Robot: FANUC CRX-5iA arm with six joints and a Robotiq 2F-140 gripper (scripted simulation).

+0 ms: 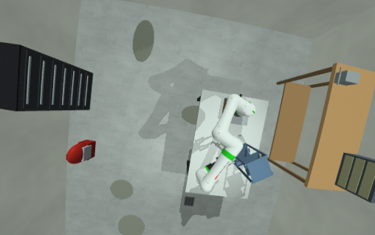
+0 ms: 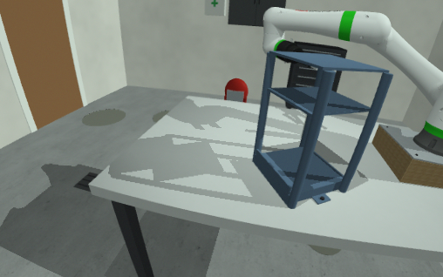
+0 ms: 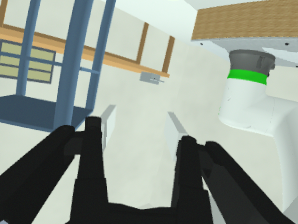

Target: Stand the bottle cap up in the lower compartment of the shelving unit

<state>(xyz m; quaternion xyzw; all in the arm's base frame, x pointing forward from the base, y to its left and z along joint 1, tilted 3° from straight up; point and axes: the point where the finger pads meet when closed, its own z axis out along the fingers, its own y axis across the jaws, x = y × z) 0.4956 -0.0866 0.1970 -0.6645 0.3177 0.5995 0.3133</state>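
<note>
The blue shelving unit (image 2: 311, 131) (image 1: 260, 170) (image 3: 103, 23) stands on the white table (image 2: 183, 196); its compartments hold nothing. My gripper (image 3: 140, 119) has its fingers apart with nothing between them. In the exterior view it is up behind the unit's top shelf, at about that shelf's height, and mostly hidden by it. I cannot find the bottle in either the top or the exterior view.
The arm's base sits on a brown pedestal (image 2: 398, 158) (image 3: 246, 19) at the table's right end. The arm (image 2: 349, 23) arches behind the shelving unit. A black cabinet (image 2: 305, 74) stands behind the unit. A red object (image 2: 235, 89) sits beyond the table.
</note>
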